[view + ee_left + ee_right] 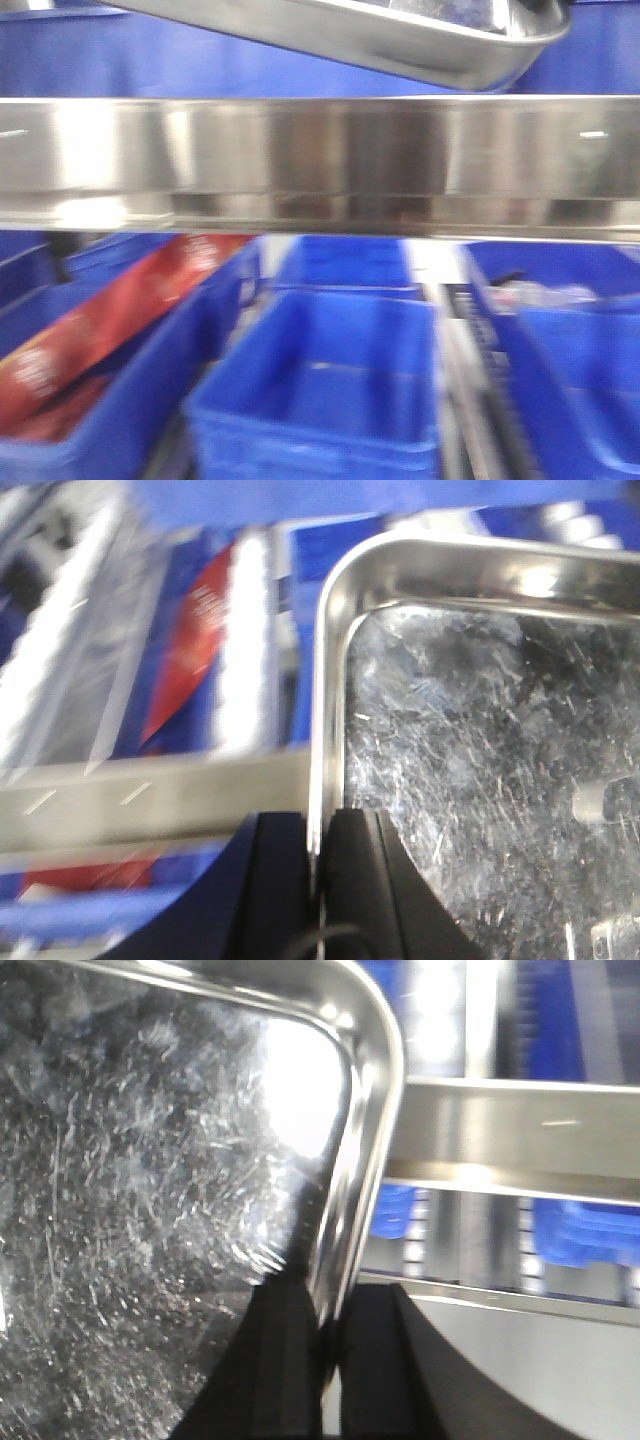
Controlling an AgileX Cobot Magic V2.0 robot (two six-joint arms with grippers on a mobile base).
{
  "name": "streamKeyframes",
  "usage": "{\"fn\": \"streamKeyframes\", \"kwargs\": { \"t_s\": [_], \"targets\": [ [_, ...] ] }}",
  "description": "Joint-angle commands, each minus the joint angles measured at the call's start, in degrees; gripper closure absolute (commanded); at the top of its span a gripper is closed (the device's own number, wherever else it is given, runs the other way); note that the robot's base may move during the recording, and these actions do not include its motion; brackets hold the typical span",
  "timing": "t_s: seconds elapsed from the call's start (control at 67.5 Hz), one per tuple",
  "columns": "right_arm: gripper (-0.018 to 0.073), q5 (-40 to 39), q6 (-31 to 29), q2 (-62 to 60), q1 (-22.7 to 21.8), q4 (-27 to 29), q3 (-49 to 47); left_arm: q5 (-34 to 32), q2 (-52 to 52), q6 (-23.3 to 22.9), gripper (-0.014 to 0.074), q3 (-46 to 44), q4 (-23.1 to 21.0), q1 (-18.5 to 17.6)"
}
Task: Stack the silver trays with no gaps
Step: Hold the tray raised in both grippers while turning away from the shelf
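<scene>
Jaws of the left gripper (318, 830) clamped on one side rim of the silver tray (480, 780); jaws of the right gripper (328, 1320) clamped on the opposite rim. Tray held in the air, tilted, above the steel shelf rail (320, 150), with blue bins (320, 390) below it.

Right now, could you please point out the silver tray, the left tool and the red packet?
silver tray (480, 780), left wrist view, its scratched floor.
left tool (318, 828), left wrist view, between fingertips clamping the tray rim.
red packet (112, 318), front view, middle of its face.
</scene>
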Motion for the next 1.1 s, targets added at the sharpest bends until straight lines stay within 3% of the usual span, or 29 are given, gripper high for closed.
{"fn": "streamKeyframes", "kwargs": {
  "t_s": [0.0, 1.081],
  "targets": [
    [0.0564, -0.9, -0.7, -0.7, 0.3, -1.6, -0.4, 1.1, -0.3, 0.2, 0.0606, 0.0, 3.4, 0.0],
    [0.0564, -0.9, -0.7, -0.7, 0.3, -1.6, -0.4, 1.1, -0.3, 0.2, 0.0606, 0.0, 3.4, 0.0]
  ]
}}
